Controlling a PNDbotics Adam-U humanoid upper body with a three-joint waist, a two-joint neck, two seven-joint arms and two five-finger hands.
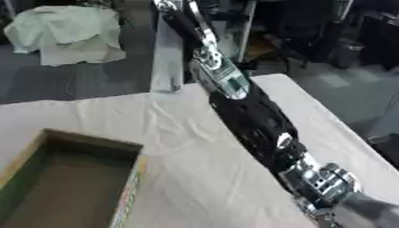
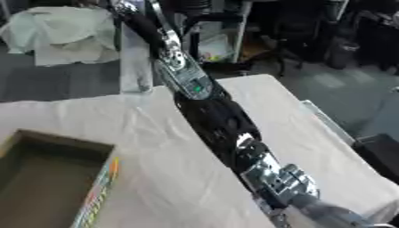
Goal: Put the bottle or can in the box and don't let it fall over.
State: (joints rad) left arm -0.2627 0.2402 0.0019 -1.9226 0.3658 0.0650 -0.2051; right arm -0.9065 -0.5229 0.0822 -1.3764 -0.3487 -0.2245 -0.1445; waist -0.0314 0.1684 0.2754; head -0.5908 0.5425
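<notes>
Right arm (image 1: 249,113) comes in from the lower right corner and runs diagonally up across the cloth-covered surface (image 1: 179,133) to the top. The right hand (image 2: 284,182) is at the end of it, high in the frame, silver knuckle housing showing. A grey, see-through thing sits right at the hand; it's the bottle or can, can't confirm which, in contact with the hand. Finger state: can't tell, the fingers point away from the camera and run out of frame. Left hand isn't in either view. The box (image 1: 70,178) is well off to the hand's left, at the lower left corner of the surface, open top up, cardboard inside, printed colour on the outer wall. Nothing visible in it, though its near end is cropped. Open side up makes sense: a straight drop-in from above keeps the item upright. My read: this is the carry stage, item not yet carried over. Next move likely needs a sideways carry clear of the box wall, then a vertical set-down on the box floor. Risk: clipping the wall and tipping the item. White bundle (image 1: 66,33) on the floor behind, irrelevant.
</notes>
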